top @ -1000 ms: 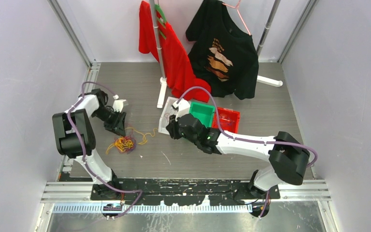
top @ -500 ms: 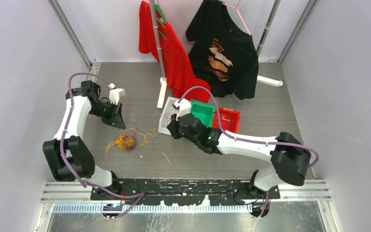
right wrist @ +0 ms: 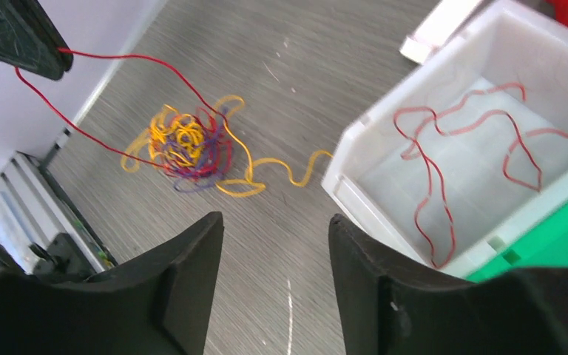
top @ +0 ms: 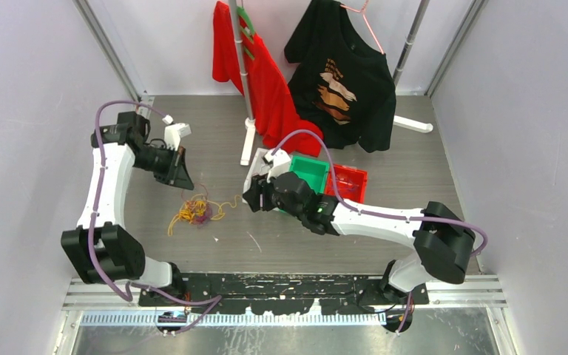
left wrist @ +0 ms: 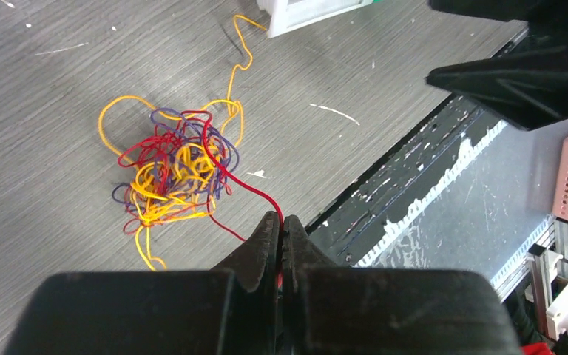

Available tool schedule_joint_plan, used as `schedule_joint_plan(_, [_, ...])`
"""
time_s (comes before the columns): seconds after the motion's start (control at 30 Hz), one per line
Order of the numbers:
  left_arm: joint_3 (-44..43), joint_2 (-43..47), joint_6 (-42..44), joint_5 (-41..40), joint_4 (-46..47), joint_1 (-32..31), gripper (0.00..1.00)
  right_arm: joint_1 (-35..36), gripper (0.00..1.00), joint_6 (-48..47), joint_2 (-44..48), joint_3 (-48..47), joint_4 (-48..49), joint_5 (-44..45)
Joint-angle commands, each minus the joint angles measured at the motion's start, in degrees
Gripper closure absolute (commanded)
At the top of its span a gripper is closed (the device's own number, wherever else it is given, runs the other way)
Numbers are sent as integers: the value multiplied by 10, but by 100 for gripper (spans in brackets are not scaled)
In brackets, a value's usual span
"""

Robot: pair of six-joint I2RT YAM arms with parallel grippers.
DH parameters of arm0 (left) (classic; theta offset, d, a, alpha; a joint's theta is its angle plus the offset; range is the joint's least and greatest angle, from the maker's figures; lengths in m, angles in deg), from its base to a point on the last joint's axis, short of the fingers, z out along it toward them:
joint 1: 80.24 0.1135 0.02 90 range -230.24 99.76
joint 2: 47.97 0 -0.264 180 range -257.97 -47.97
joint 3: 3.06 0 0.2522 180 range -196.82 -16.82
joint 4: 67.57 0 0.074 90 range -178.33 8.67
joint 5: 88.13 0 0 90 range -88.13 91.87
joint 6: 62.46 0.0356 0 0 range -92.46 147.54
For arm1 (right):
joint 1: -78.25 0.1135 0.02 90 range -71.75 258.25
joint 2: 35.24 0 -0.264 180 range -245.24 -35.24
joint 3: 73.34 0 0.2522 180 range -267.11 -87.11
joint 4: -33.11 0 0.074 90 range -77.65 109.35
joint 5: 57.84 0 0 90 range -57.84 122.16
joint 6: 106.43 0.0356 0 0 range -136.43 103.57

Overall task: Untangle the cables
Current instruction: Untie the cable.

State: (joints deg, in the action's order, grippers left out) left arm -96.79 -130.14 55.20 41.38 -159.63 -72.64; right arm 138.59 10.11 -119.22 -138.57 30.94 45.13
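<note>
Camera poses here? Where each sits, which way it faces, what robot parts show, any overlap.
Top external: above and behind the bases, looking down on the table; left arm and right arm whole, out to left hand and right hand.
Left wrist: on the left arm, looking down past its shut fingers, which pinch a red cable, at the cable tangle.
Right wrist: on the right arm, looking down between its parted fingers at the white bin holding red strands.
Shared: both wrist views show the tangle and red cable.
</note>
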Motion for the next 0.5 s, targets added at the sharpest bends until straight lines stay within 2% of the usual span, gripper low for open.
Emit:
schedule_joint_plan(0.0, [-46, 40, -23, 36, -45, -2, 100, 9, 37, 3, -21, -44, 114, -18])
schedule_joint_plan(0.27, [-98, 40, -9, 60, -108, -2, 100, 22, 28, -31, -113, -154, 129, -36])
schedule_joint_plan(0.47, [-123, 59, 2, 71, -143, -3, 100, 36, 26, -47, -179, -217, 117, -30])
